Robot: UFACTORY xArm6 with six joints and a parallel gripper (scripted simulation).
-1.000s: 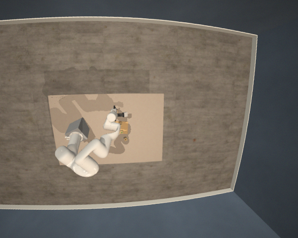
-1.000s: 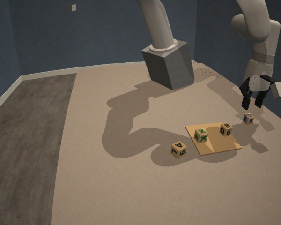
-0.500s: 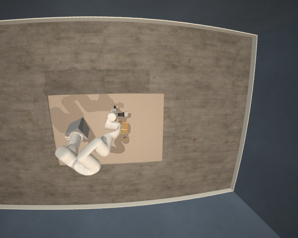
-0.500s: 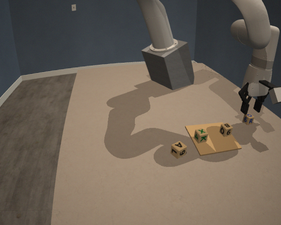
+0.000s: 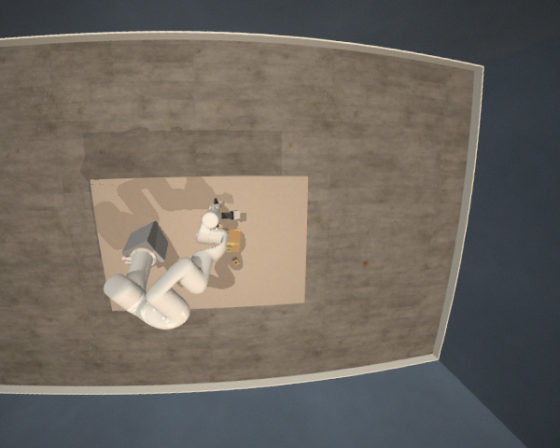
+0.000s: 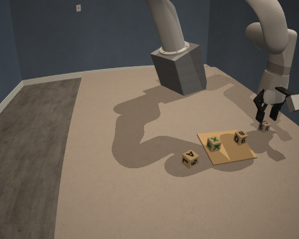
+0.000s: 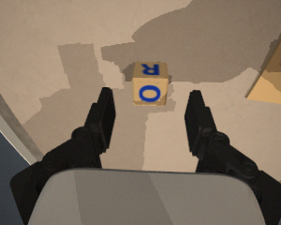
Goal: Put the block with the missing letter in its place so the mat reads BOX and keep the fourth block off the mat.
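Observation:
My gripper [image 6: 266, 118] [image 7: 150, 101] is open and empty. It hangs just above a block with blue letters [image 6: 264, 126] [image 7: 150, 74], which lies on the table off the mat with its O on top; in the wrist view the fingers stand to its left and right. The tan mat [image 6: 230, 154] [image 7: 273, 88] [image 5: 236, 235] holds two blocks: one with a green X on top [image 6: 213, 144] and one with a black B on top [image 6: 240, 137], with a gap between them. A fourth block with a black A on top [image 6: 190, 159] [image 5: 234, 261] lies off the mat.
The robot's grey base box [image 6: 180, 69] [image 5: 145, 241] stands behind the mat. The table's edge runs past the blue-lettered block on the right in the exterior view. The arm hides that block in the overhead view.

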